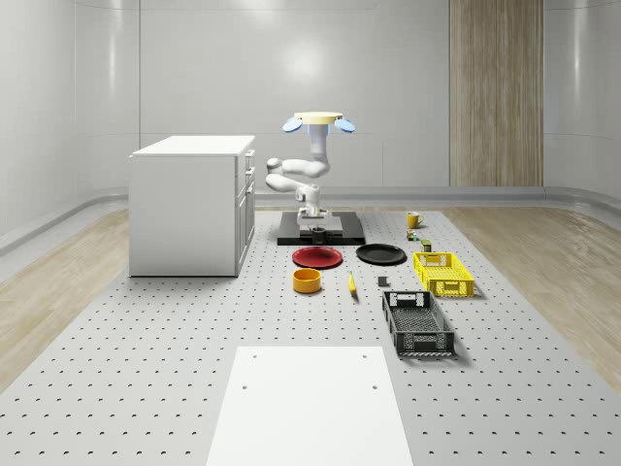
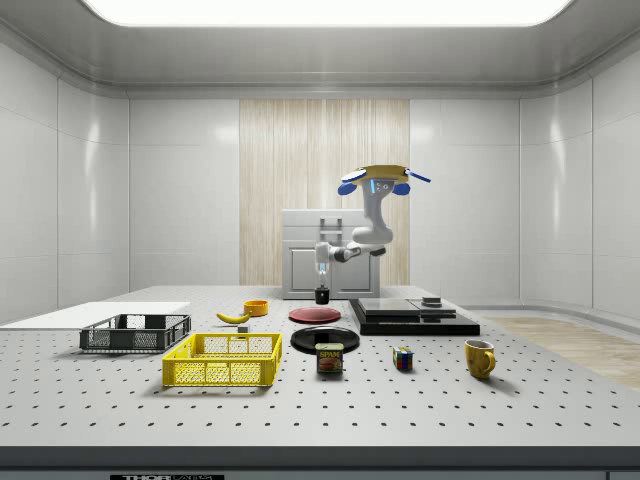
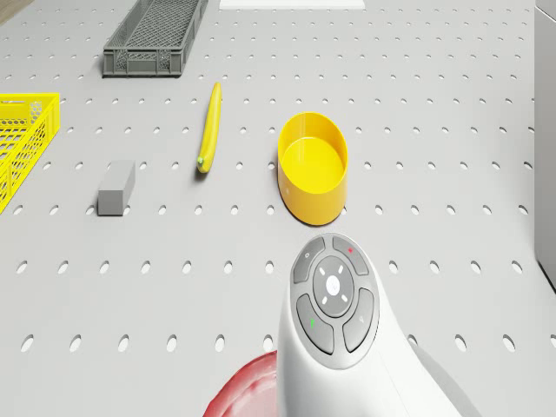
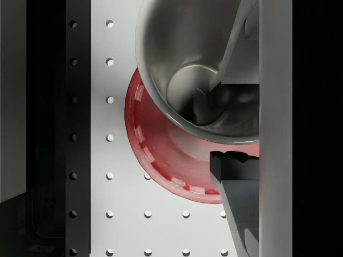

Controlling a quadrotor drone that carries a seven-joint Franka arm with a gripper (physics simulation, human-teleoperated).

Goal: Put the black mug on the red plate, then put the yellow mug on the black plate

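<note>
The black mug hangs in the gripper, lifted clear of the table, and the fingers are closed on its rim, one inside and one outside. The wrist view looks straight down into the mug's grey inside, with the red plate lying partly beneath it and off to one side. From the side view the mug shows above the far edge of the red plate, with a gap of air under it. The drone hovers high over the dark platform near the table's far edge, beside the white cabinet, its arm folded down.

The yellow mug stands near the table's edge at the side view's right, well apart from the black plate, which lies just beside the red one. The drone view adds a yellow bowl, a banana and a small grey block on the bare table.
</note>
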